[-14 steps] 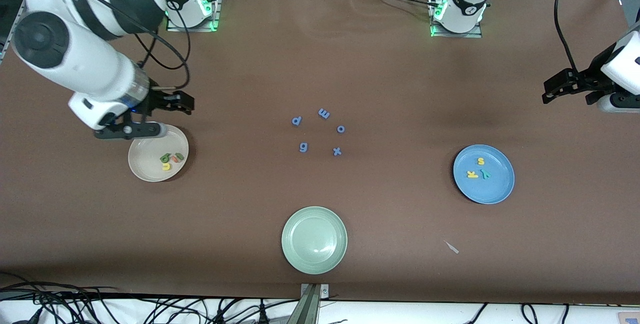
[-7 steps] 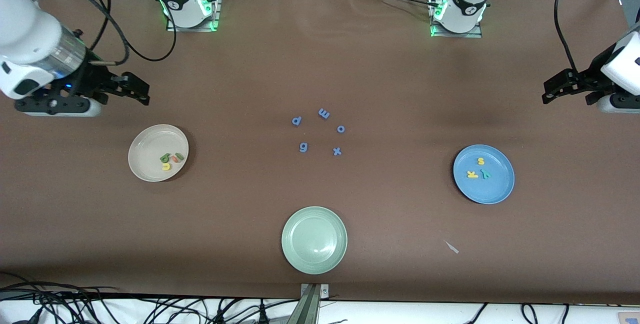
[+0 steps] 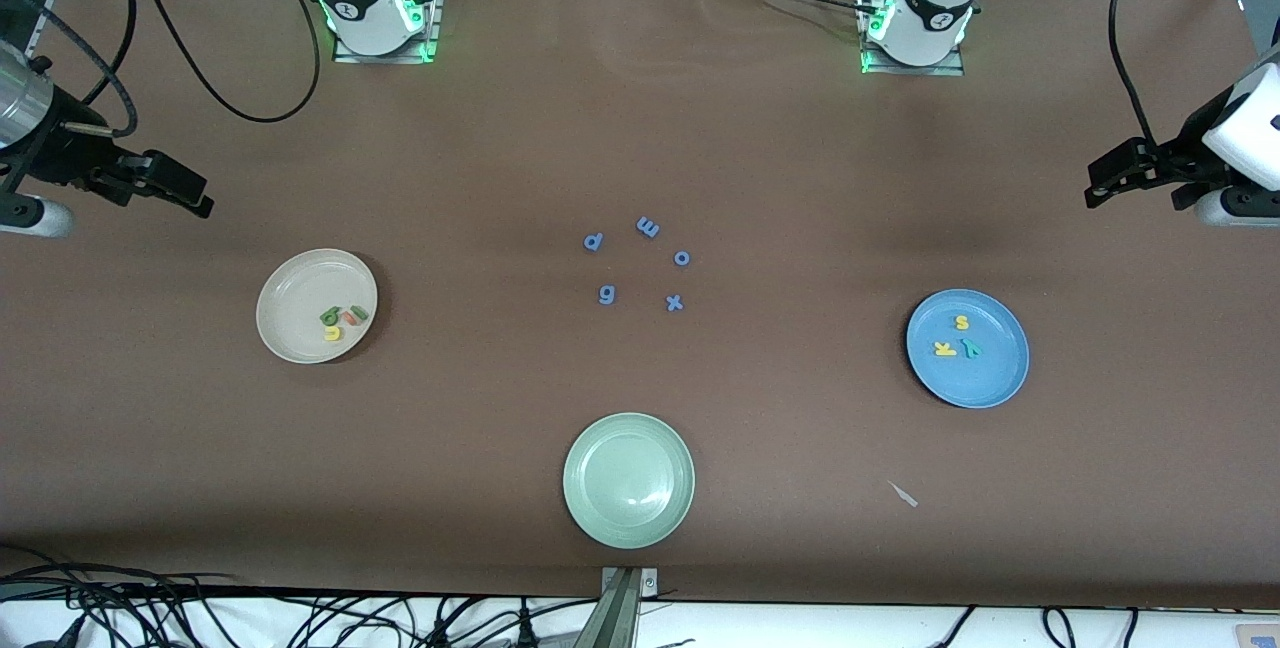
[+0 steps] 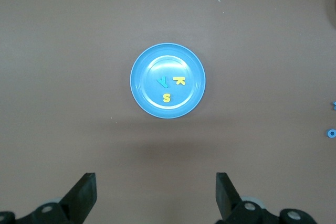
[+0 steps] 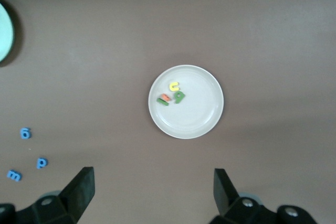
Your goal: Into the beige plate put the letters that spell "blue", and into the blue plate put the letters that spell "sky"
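A brown bench (image 3: 760, 148) carries three round plates and some loose foam letters. On the front view's clock face, the beige plate (image 3: 290, 313) sits at nine o'clock, the blue plate (image 3: 990, 373) at three o'clock, and a pale green plate (image 3: 628, 480) at six o'clock. At the centre lie five blue letters (image 3: 641, 263) in a loose ring, apart from one another. A small pale scrap (image 3: 905, 495) lies at about five o'clock, between the green and blue plates.
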